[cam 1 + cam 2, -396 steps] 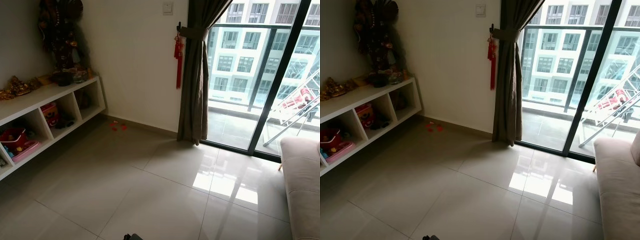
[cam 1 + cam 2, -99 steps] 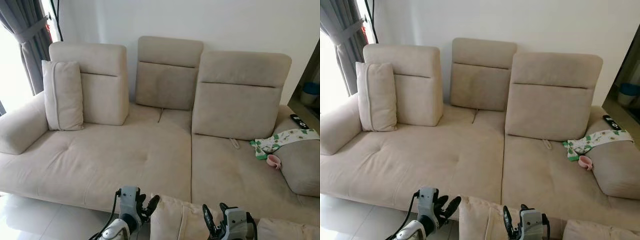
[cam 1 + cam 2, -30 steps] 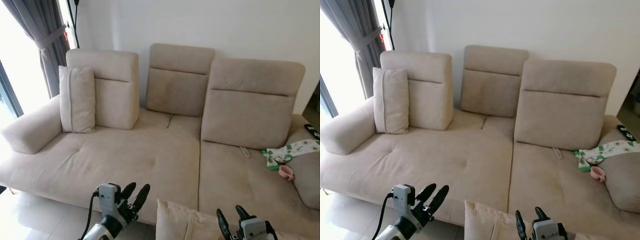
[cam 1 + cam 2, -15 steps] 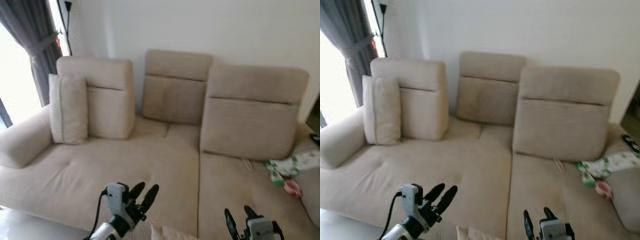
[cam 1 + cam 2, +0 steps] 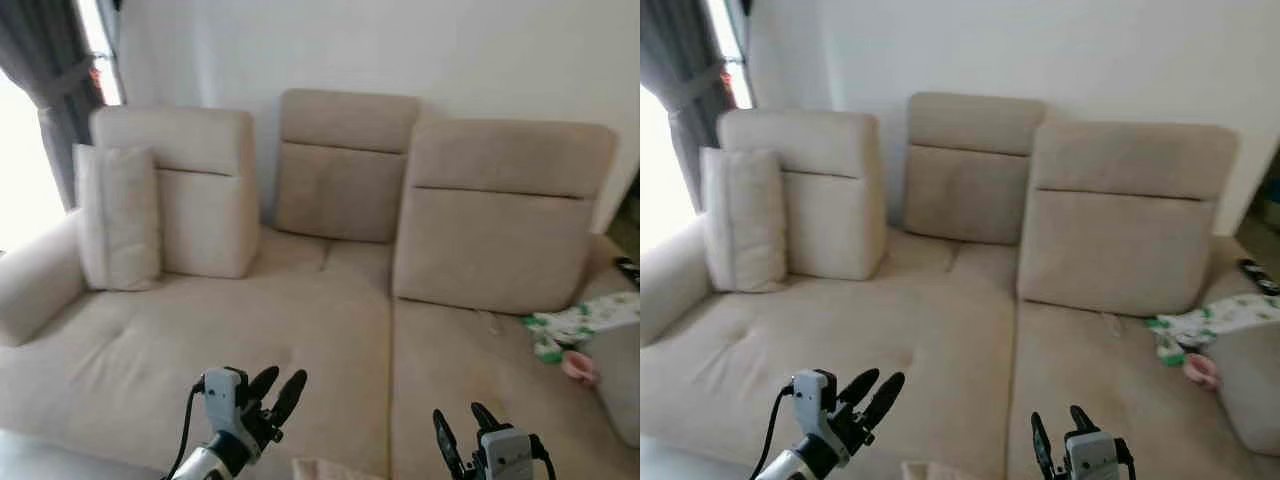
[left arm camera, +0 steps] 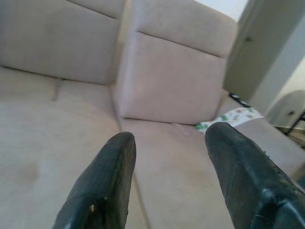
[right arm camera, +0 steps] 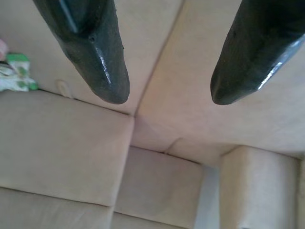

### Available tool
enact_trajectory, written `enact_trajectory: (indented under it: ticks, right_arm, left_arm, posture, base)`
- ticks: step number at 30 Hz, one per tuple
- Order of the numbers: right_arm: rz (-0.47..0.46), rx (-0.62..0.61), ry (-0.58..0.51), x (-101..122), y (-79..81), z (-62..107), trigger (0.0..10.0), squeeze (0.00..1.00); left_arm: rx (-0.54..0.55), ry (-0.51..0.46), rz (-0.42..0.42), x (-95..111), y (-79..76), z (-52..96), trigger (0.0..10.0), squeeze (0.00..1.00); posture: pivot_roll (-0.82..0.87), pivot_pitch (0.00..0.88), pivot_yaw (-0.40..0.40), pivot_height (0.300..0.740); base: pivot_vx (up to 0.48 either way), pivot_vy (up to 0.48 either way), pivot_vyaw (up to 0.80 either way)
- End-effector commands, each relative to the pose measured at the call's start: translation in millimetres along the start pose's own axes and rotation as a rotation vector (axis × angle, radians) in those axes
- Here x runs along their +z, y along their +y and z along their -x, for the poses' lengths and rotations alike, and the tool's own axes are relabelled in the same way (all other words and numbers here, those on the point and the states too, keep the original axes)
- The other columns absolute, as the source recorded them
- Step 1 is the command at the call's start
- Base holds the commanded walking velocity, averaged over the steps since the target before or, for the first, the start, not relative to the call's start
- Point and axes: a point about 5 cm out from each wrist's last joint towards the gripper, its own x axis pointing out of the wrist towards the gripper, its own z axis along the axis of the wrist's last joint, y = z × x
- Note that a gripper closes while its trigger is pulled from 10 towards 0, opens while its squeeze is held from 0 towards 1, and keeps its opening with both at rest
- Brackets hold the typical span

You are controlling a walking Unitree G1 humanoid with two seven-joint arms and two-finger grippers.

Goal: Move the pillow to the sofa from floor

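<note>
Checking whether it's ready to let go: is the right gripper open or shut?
Open. The right gripper has its two black fingers spread apart, with sofa fabric visible in between.

A dark curtain (image 5: pixel 40 90) hung at the far left beside a bright window (image 5: pixel 18 170). A white wall (image 5: pixel 400 50) stood behind. At the right lay a green-and-white patterned cloth (image 5: pixel 575 325), with a small pink object (image 5: pixel 577 366) just beside it.

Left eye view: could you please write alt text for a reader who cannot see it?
A beige sofa with three back cushions stands against a white wall, a pillow upright at its left end. Low in front, the left tool and right tool are both open. A green-patterned cloth lies at the sofa's right end.
</note>
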Motion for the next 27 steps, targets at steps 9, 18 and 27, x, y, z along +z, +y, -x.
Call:
enact_trajectory:
  ticks: [9, 18, 27]
  right_arm:
    - [0.053, 0.03, -0.002, -2, 6.5, 1.4, 10.0, 0.0]
    - [0.065, 0.03, -0.017, 0, 8.5, 4.0, 10.0, 0.0]
    - [0.052, 0.037, -0.016, -1, 11.4, 4.2, 10.0, 1.0]
  left_arm:
    - [-0.04, 0.063, -0.114, -10, 3.8, 6.0, 10.0, 0.0]
    - [-0.06, 0.095, -0.153, -13, 9.5, 10.5, 10.0, 0.0]
    - [-0.063, 0.094, -0.172, -12, 11.5, 9.7, 10.0, 0.0]
  posture:
    - [0.03, 0.0, 0.018, 0.74]
    - [0.03, 0.0, 0.023, 0.74]
    - [0.04, 0.0, 0.029, 0.74]
  base:
    - [0.0, 0.0, 0.0]
    - [0.0, 0.0, 0.0]
    - [0.0, 0.0, 0.0]
